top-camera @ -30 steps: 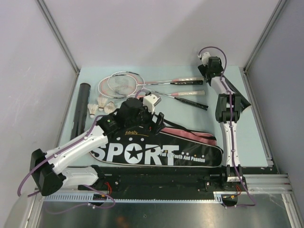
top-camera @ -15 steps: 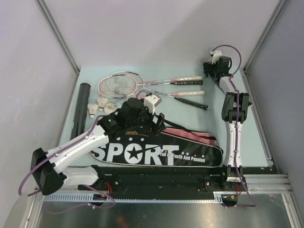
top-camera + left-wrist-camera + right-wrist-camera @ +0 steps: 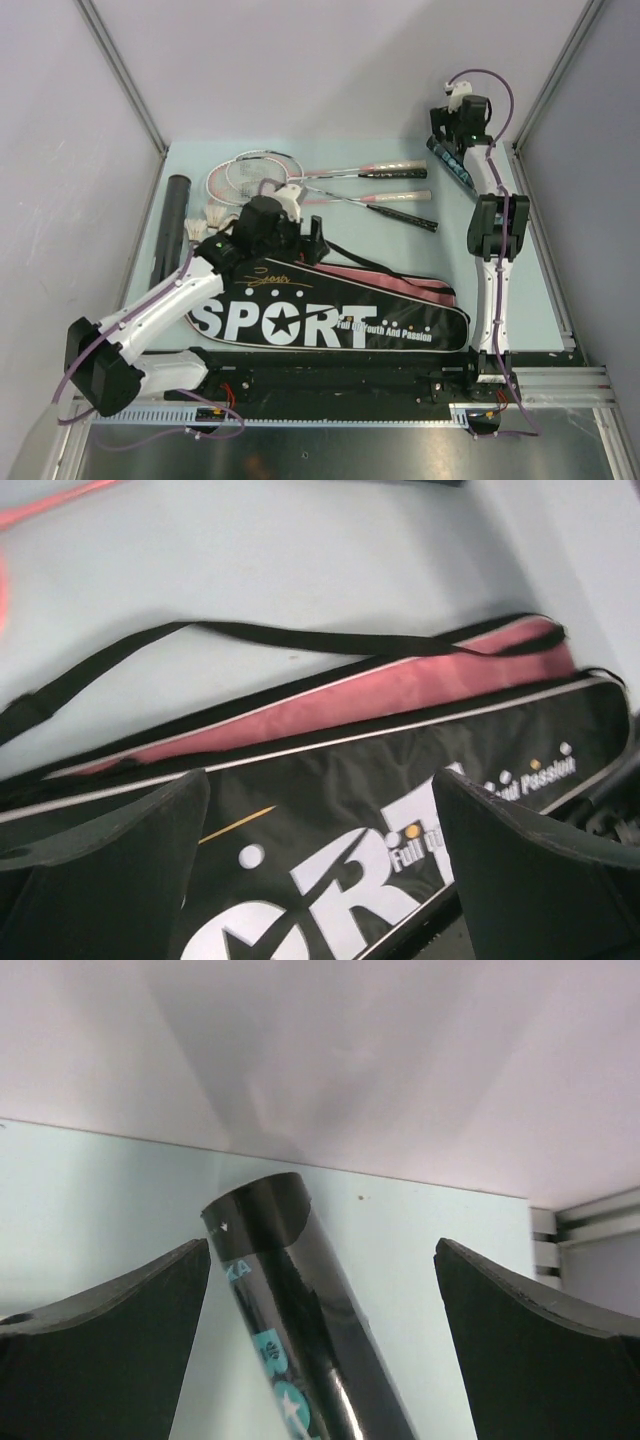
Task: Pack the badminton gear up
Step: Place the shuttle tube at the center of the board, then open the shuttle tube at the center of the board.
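Pink-and-white rackets (image 3: pixel 300 180) lie across the back of the table. White shuttlecocks (image 3: pixel 212 215) sit beside a dark tube (image 3: pixel 172 225) at the left. A second dark tube with teal print (image 3: pixel 452 165) (image 3: pixel 300 1310) lies at the back right. My right gripper (image 3: pixel 447 132) (image 3: pixel 322 1250) is open over its far end, the fingers apart on either side and not touching it. A black and pink SPORT racket bag (image 3: pixel 330 315) (image 3: pixel 330 780) lies at the front. My left gripper (image 3: pixel 310 245) (image 3: pixel 320 880) hangs open above its lettering, holding nothing.
The bag's black strap (image 3: pixel 250 635) trails loose over the table behind the bag. The back wall and metal side rails (image 3: pixel 545 240) stand close to the right gripper. The right arm's elbow (image 3: pixel 497 225) rises over the right side.
The right arm has risen in the back right corner, its jaws widening, and the teal-printed tube now shows beneath it. The left gripper has shifted a little left over the bag.
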### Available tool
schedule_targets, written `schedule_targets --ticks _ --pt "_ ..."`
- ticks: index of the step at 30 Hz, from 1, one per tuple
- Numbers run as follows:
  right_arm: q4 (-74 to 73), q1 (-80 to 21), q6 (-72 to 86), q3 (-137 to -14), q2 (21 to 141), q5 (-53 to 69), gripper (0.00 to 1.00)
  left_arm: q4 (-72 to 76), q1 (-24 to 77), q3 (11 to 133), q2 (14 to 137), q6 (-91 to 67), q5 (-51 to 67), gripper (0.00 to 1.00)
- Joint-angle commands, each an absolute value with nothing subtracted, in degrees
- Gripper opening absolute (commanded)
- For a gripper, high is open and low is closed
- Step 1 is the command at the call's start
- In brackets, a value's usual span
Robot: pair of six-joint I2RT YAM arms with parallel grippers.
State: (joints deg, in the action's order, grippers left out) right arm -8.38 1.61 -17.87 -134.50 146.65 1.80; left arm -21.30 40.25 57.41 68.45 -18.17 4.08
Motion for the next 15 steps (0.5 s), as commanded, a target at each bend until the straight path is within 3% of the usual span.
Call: schedule_targets --ticks 1,5,9,10,12,15 --pt "-11.3 -5.0 -18.0 -132.6 134.0 -7.7 1.0 -25.2 31.4 56.7 66.0 -27.1 0.4 1.0" --pt "-10.7 -13.4 -9.0 -117.4 123.9 -16.3 1.0 -26.5 19.5 56.0 64.3 -30.6 3.5 1.0" --pt "-8.7 -21.3 9.5 -104.0 115.4 -6.3 1.0 -26.6 2.5 54.4 64.4 -34.7 6.8 1.0" --pt "-6.7 -22.9 12.8 -100.6 113.0 2.0 1.0 -26.8 0.5 54.1 64.6 -33.4 6.9 1.0" --pt "11.9 -28.0 20.7 -87.1 111.3 8.5 1.0 -26.8 -5.6 53.4 63.9 -32.9 3.0 1.0" --pt "18.5 -35.6 22.4 -85.9 114.2 11.8 1.0 -26.8 -13.9 53.9 64.5 -31.4 0.9 1.0"
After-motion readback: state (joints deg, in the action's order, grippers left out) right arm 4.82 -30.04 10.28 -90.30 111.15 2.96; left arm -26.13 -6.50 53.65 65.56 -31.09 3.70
